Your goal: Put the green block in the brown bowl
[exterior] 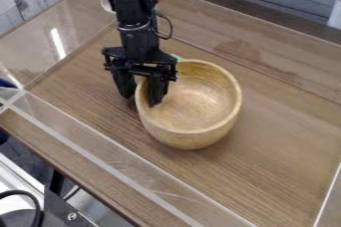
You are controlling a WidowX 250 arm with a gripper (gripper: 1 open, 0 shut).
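The wooden surface (pixel 266 82) stretches wide under a clear walled enclosure, leaving plenty of room around the work. On it sits the brown bowl (pixel 200 121), large, round and light in colour, with a thick rim and a deep hollow that makes an easy target for dropping something small. The black robot arm (pixel 134 12) reaches down from the upper left and stands nearly upright, so its pincer (pixel 144 90) points straight down just beside the bowl's left rim, low to the surface; that posture suits a pick from above. The two dark fingers (pixel 158 87) frame the spot at the bowl's near-left edge, one overlapping the rim as the camera sees it, though whether it touches the rim cannot be told. The pincer is not fully closed. The green block shows only as a small sliver just behind the pincer, at the bowl's far rim. Most likely it sits behind the bowl, not gripped. Once it is held, the remaining work would be a lift clear of the rim and a short shift over the hollow.
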